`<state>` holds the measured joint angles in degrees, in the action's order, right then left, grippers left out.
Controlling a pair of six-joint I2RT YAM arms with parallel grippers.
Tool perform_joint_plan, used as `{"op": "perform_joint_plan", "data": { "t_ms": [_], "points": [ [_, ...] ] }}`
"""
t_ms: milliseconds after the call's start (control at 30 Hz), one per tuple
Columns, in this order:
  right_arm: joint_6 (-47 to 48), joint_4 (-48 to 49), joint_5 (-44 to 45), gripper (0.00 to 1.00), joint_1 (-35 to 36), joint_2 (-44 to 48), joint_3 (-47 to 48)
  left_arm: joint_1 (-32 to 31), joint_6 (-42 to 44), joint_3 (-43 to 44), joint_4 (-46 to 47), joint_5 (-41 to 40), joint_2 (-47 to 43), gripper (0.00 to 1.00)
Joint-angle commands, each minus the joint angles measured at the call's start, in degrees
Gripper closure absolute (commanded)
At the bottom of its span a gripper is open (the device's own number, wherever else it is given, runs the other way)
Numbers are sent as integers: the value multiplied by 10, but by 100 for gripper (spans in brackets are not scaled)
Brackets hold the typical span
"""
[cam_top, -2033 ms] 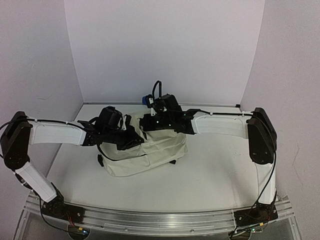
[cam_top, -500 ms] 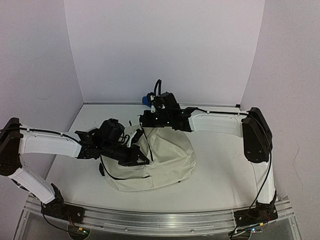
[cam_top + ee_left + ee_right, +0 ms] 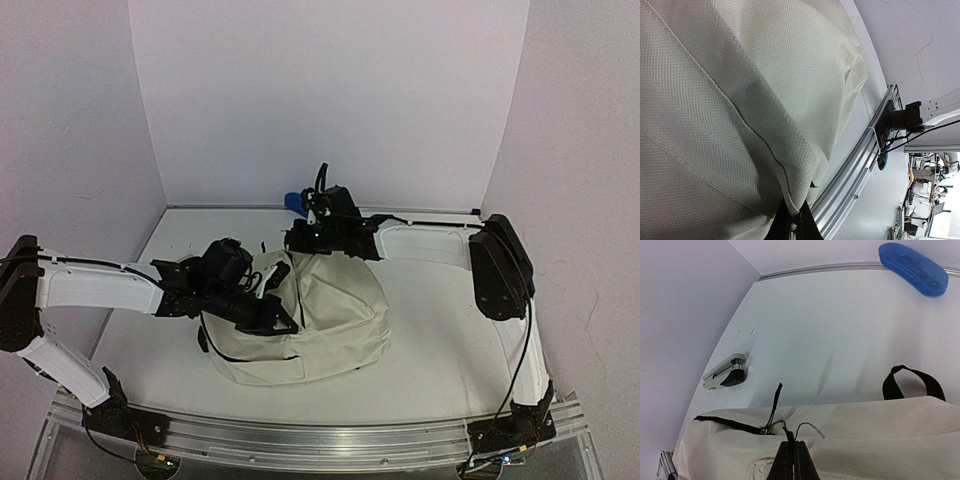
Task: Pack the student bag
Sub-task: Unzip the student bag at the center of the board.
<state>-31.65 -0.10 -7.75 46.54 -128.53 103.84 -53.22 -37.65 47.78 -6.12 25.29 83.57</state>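
Observation:
The student bag (image 3: 335, 320), cream fabric with black zipper lines, lies in the middle of the table. My left gripper (image 3: 280, 322) sits at its near-left side. In the left wrist view that gripper (image 3: 793, 212) is shut on a folded seam edge of the student bag (image 3: 740, 100). My right gripper (image 3: 296, 240) is at the bag's far top edge. In the right wrist view it (image 3: 792, 444) is shut on a thin black cord (image 3: 789, 429) by the zipper of the student bag (image 3: 880, 435). The bag's inside is hidden.
A blue oblong case (image 3: 912, 267) (image 3: 293, 200) lies by the back wall. A white and black stapler (image 3: 725, 372) rests on the table left of the bag. A black strap loop (image 3: 912, 377) sticks out behind the bag. The aluminium rail (image 3: 865, 160) runs along the near edge.
Over two seconds the bag has been drawn towards the near edge and spread wider and fuller. My left gripper moved nearer with its edge. The right gripper stayed at the far top edge.

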Motion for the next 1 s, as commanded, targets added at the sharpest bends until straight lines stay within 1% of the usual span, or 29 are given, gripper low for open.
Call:
{"op": "perform_joint_plan", "data": {
  "t_ms": [0,200,400,567,667,733,767,833,900,933,967],
  "points": [
    [13,64,50,100,-35,-16,51,-43,8,5,-75,91,-4,100],
    [22,60,58,100,-38,-14,54,-43,-6,-8,-61,77,-32,100],
    [9,41,66,100,-50,-50,85,-43,0,-9,-93,62,-32,100],
    [14,39,95,100,-51,-57,91,-43,3,-15,-114,53,-36,100],
    [23,39,80,100,-51,-53,96,-42,-1,-14,-120,42,-44,100],
    [34,38,48,100,-51,-37,94,-42,-20,-10,-112,20,-52,100],
    [40,38,26,99,-51,-25,91,-41,-33,-6,-109,6,-55,98],
    [51,38,-10,92,-51,7,73,-33,-52,10,-109,-17,-57,85],
    [61,38,-41,81,-51,51,47,-22,-69,31,-115,-37,-58,72],
    [67,38,-50,76,-51,70,28,-16,-71,47,-125,-53,-57,61],
    [71,38,-52,69,-51,97,6,-12,-72,59,-146,-78,-55,55]
  ]
}}
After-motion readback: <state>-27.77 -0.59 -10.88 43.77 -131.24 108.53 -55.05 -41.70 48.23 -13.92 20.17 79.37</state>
